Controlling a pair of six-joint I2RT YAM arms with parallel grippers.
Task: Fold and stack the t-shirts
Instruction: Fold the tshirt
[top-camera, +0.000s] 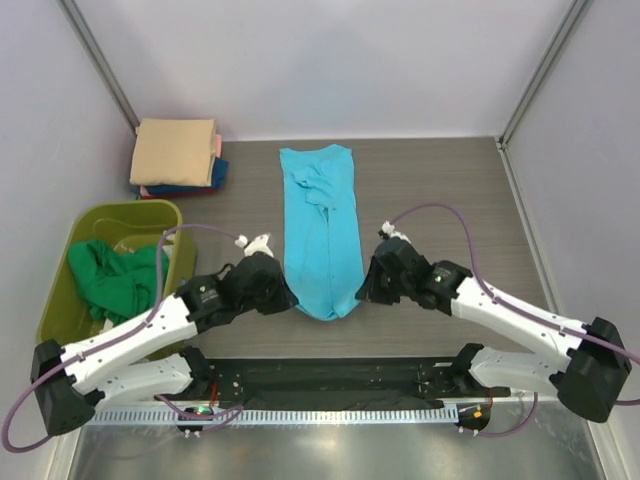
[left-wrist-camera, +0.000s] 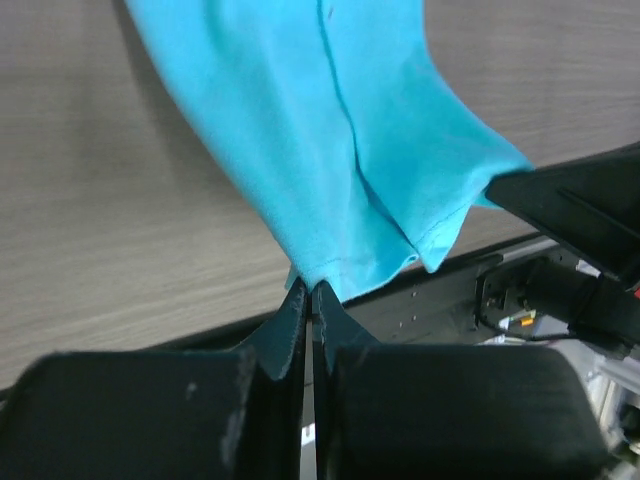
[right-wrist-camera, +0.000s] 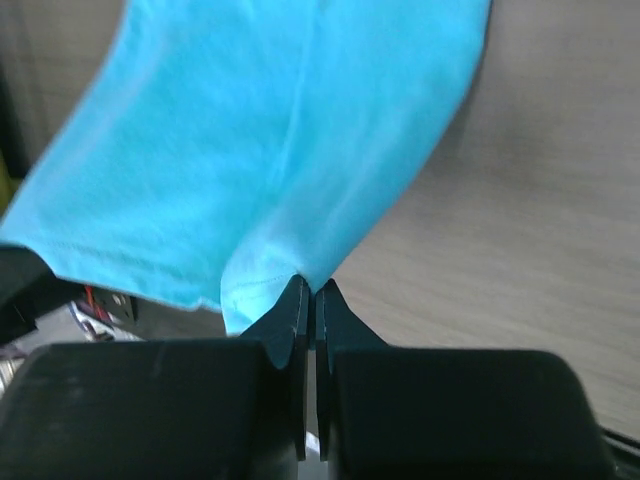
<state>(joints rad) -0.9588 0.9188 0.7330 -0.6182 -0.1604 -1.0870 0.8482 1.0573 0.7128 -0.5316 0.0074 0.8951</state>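
Turquoise t-shirt (top-camera: 320, 230) laid lengthwise down the middle of the wooden table (top-camera: 440, 190) as a long narrow strip, collar end far from the arm bases, hem end near them, with some loose bunching of cloth toward the far end. Left gripper (top-camera: 290, 300) at the near left corner of that strip, jaws pressed fully together with the hem corner pinched between the fingertips (left-wrist-camera: 298, 318), as shown in the left wrist view. Right gripper (top-camera: 360, 292) at the near right corner, jaws likewise closed tight on the cloth edge, fingertips (right-wrist-camera: 292, 312) nipping a small fold of hem in the right wrist view. Near end of the shirt drawn in toward a rounded point between the two grippers and, judging by the shadow beneath it in the wrist views, raised slightly off the table surface. Folded stack in the far left corner of the table: tan t-shirt (top-camera: 175, 150) on top, pink edge (top-camera: 217, 145) just below, dark blue t-shirt (top-camera: 215, 172) under that, red edge at the bottom. Olive-yellow bin (top-camera: 125, 207) at the left side, near the stack but apart from it, with a crumpled green t-shirt (top-camera: 120, 280) inside.
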